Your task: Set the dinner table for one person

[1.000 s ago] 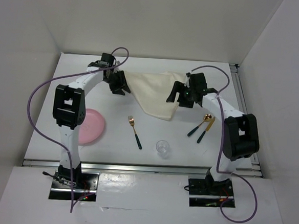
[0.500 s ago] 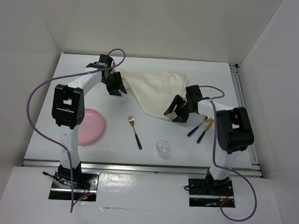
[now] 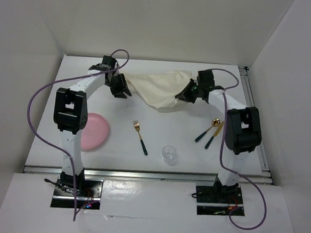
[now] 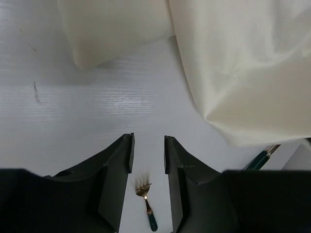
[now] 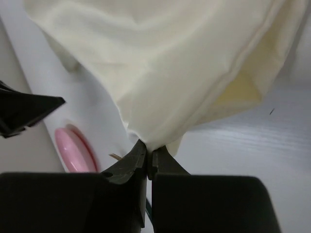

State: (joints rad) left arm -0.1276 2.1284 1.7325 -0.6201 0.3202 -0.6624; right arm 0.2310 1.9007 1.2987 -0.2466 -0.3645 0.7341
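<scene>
On the white dinner table (image 3: 118, 114) a cream cloth (image 3: 158, 88) lies at the back, partly lifted and bunched. My right gripper (image 3: 183, 96) is shut on its near right corner; the right wrist view shows the jaws (image 5: 149, 154) pinching a fold of the cloth (image 5: 165, 63). My left gripper (image 3: 123, 91) hovers by the cloth's left edge, open and holding nothing (image 4: 148, 153), with the cloth (image 4: 243, 73) ahead and to its right. A pink plate (image 3: 94, 131), a fork (image 3: 140, 137), a clear glass (image 3: 169, 153), and a spoon and knife (image 3: 210, 132) lie nearer the front.
White walls enclose the table on three sides, and a rail (image 3: 254, 113) runs along its right edge. The fork (image 4: 147, 208) shows between the left fingers, far below them. The pink plate (image 5: 73, 150) shows beyond the right jaws.
My right gripper dropped to the cloth's near corner, shut on it and pulled it up and back, bunching the cloth. The left gripper barely moved.
</scene>
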